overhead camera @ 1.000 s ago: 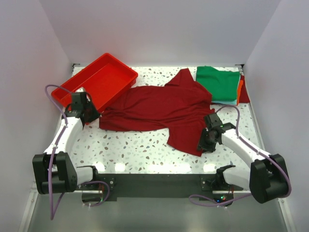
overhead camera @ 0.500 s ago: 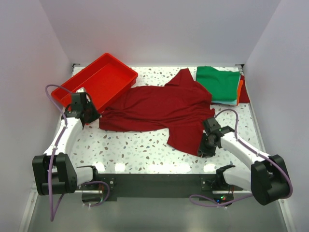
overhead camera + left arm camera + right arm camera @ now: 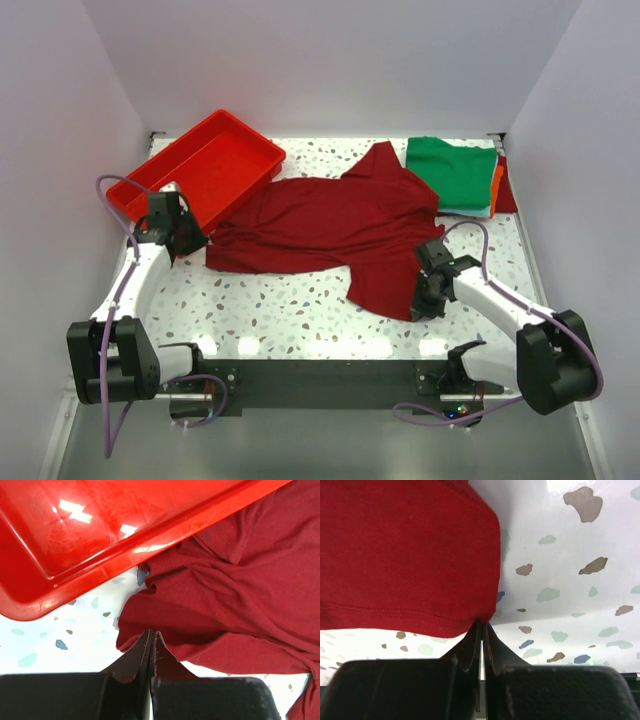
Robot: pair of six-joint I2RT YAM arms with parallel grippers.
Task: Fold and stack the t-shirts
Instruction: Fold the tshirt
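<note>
Nearest the arm bases, the right gripper (image 3: 481, 626) is low on the table (image 3: 290, 300). Its jaws are pinched together on the near right hem corner of the maroon shirt (image 3: 330, 225); the wrist view shows cloth caught between the tips.

Further out on the left, the left gripper (image 3: 151, 634) is likewise clamped on the shirt's left edge, just beside the tray (image 3: 250, 140). The cloth there is bunched and touches the tray rim.

The maroon shirt lies opened out across mid-table, wrinkled, one sleeve reaching toward the far right. It is not yet folded.

At the far right corner the green shirt (image 3: 452, 175) sits folded on top of a stack. Edges of an orange shirt (image 3: 496, 185) and a red shirt (image 3: 507, 190) show under it.

Judgement: the stack looks done so far and the maroon shirt is the one in hand. With both corners gripped, a first fold looks about to begin. Left to do: fold it down and place it on the green shirt. Whether more shirts wait cannot be told.
</note>
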